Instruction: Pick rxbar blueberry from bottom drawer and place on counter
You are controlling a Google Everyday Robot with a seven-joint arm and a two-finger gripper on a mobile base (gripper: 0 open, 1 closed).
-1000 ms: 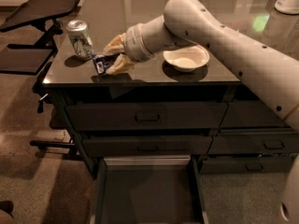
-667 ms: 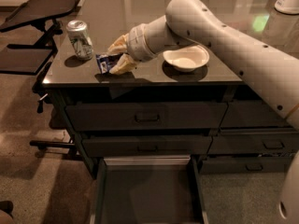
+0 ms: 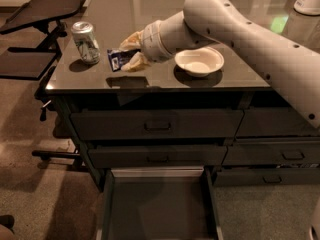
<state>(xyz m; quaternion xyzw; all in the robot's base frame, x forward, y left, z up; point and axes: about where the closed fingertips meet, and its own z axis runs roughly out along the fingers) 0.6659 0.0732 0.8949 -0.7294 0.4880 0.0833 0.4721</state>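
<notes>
Blue-wrapped rxbar blueberry (image 3: 118,59) in the opening gripper (image 3: 131,54). Hangs just over the tabletop (image 3: 150,81), right of the soda can (image 3: 86,42) and left of the white bowl (image 3: 199,61), seemingly aimed at the bare patch between them for setting down. Leaves the bottom drawer (image 3: 157,173) pulled out below, nearer, with nothing visible inside.

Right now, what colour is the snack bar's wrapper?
Rxbar blueberry: dark blue, white print, in the gripper over the counter; camera view.

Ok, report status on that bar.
Copy: gripper over the counter, opening around rxbar blueberry. Bar looks lifted, shadow beneath. Bottom drawer open. Soda can close beside the bar.
</notes>
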